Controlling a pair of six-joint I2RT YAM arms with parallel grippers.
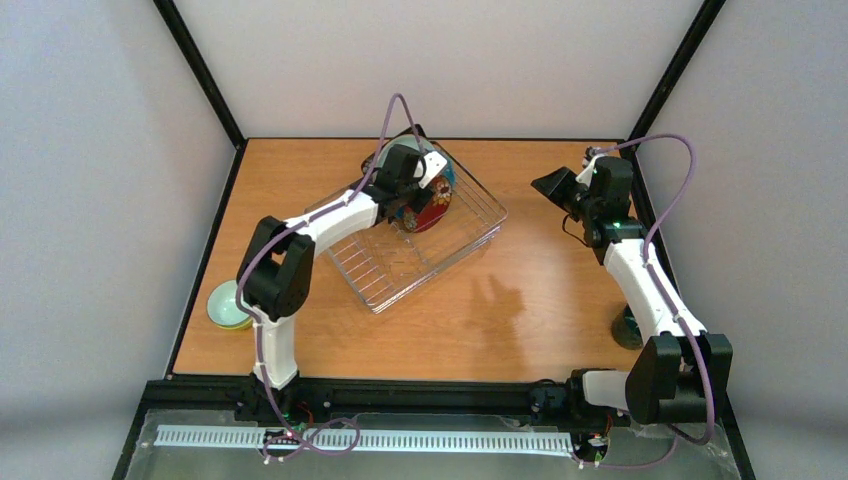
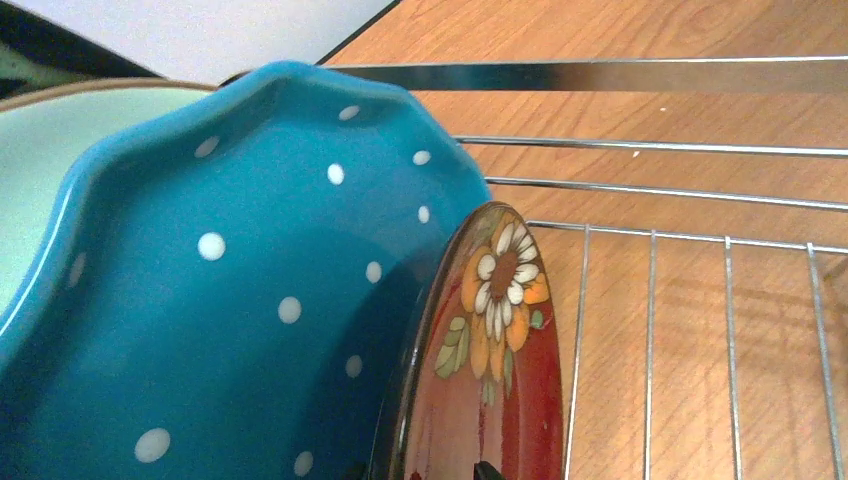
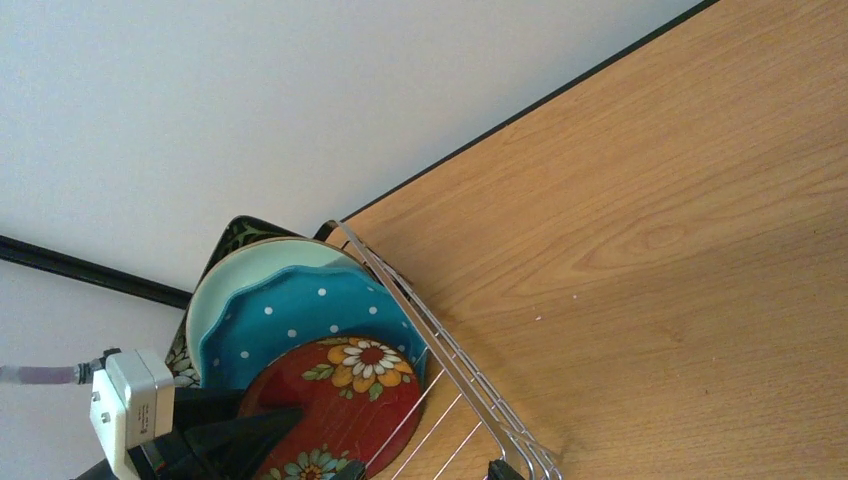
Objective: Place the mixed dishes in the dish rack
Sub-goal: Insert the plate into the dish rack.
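- Left gripper point(image 2: 418, 472) down in the far end of the dish rack point(image 2: 600, 76). Only two dark fingertips point(image 2: 485, 470) showing at the bottom edge of its own camera view, one to each side of a plate's rim.
- Cannot tell whether closed on that rim or standing off it: too little of the tips in view.
- Right at the tips: small red floral plate point(image 2: 500, 380), standing on edge. Dark red glaze, dark rim, a white-petalled daisy with orange blooms and green leaves near its top.
- Directly behind it, close enough that contact cannot be judged: blue dotted plate point(image 2: 250, 300). Upright, deep teal-blue, scattered white dots, wavy scalloped rim, taller than the red one.
- Behind that again: pale mint plate point(image 2: 40, 170), plain, thin brown edge, only a slice visible past the blue.
- Furthest from the tips, last in the row: black square floral plate point(image 3: 235, 235), just a dark patterned corner above the mint one in the right wrist view.
- On the other side of the tips: silvery parallel rack wires, with the wooden table point(image 2: 700, 30) showing through.
- Well back toward that arm's base, at the table's left edge: mint bowl point(image 1: 226, 298) sitting in yellow-green bowl point(image 1: 236, 324), partly hidden by the elbow.
- Right gripper point(image 1: 545, 186) well apart from the rack, off to its right, raised above the table. Jaws spread with nothing between them, pointed toward the plates.
- Back by that arm's lower link: dark green mug point(image 1: 628, 332), mostly hidden behind the arm.
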